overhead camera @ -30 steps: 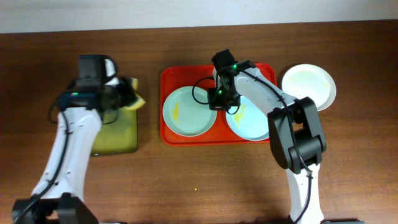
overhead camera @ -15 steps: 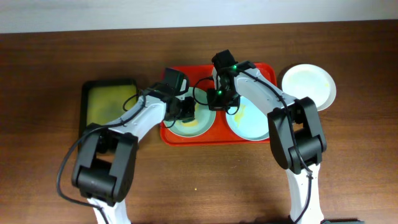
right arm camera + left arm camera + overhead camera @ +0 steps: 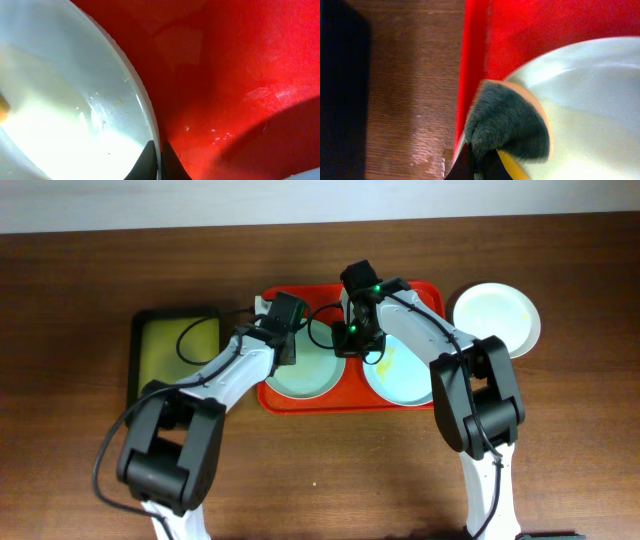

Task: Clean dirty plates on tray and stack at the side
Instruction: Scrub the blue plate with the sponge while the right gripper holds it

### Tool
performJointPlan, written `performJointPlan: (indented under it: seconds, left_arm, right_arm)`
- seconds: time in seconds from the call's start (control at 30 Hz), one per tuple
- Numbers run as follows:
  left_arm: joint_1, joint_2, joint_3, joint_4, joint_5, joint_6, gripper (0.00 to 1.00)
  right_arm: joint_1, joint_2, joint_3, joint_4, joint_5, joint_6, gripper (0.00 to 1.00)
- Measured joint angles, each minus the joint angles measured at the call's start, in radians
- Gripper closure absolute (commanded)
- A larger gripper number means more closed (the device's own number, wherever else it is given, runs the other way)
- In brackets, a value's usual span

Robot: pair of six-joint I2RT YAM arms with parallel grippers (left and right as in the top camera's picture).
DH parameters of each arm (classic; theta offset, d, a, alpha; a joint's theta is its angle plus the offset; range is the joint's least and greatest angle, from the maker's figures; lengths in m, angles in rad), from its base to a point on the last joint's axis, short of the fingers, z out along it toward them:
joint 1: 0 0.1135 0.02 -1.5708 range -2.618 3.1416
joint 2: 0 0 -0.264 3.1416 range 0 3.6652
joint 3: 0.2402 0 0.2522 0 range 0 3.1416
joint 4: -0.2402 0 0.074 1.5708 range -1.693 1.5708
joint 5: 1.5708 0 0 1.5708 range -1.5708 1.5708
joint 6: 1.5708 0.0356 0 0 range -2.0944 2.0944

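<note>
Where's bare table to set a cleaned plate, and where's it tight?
Free: table in front of the red tray, between the arm bases; table right of the white plate; table left of the green tray. Tight: the red tray, filled by the left plate and right plate, with left hand and right hand at the left one.

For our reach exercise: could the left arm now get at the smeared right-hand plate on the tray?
Probably not cleanly: the right arm lies across the right-hand plate, and its gripper sits between that plate and the left arm.
</note>
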Motion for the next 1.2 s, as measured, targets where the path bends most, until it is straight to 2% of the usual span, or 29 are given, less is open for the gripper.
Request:
performJointPlan:
  seconds: [0.13, 0.2, 0.47, 0.57, 0.73, 0.87, 0.93, 1.1, 1.2]
  left_arm:
    - [0.016, -0.106, 0.0, 0.004, 0.24, -0.001, 1.0]
    - [0.014, -0.103, -0.009, 0.006, 0.301, -0.016, 1.0]
    - [0.014, 0.032, -0.021, 0.068, 0.388, -0.038, 1.0]
    - [0.003, 0.032, -0.02, 0.061, 0.322, -0.022, 1.0]
    - [-0.001, 0.032, -0.015, 0.0, -0.003, 0.005, 1.0]
    - [-0.013, -0.003, -0.021, -0.013, -0.067, 0.008, 1.0]
    - [-0.011, -0.044, -0.022, -0.016, -0.012, 0.008, 1.0]
    - [-0.021, -0.055, -0.022, -0.021, 0.328, 0.008, 1.0]
    - [-0.047, -0.008, -0.022, -0.024, 0.376, 0.008, 1.0]
  right_arm:
    - [0.0, 0.0, 0.0, 0.0, 0.0, 0.0, 0.96]
    - [0.0, 0.0, 0.0, 0.0, 0.0, 0.001, 0.96]
    - [0.0, 0.0, 0.0, 0.0, 0.002, 0.0, 0.96]
    - [0.0, 0.0, 0.0, 0.0, 0.003, 0.001, 0.96]
    - [0.0, 0.0, 0.0, 0.0, 0.003, 0.0, 0.96]
    - [0.002, 0.0, -0.001, 0.007, -0.003, 0.0, 0.96]
    - [0.002, 0.0, -0.001, 0.007, -0.003, 0.001, 0.96]
    - [0.002, 0.0, -0.001, 0.007, -0.003, 0.0, 0.96]
    - [0.002, 0.0, -0.002, 0.007, -0.003, 0.001, 0.96]
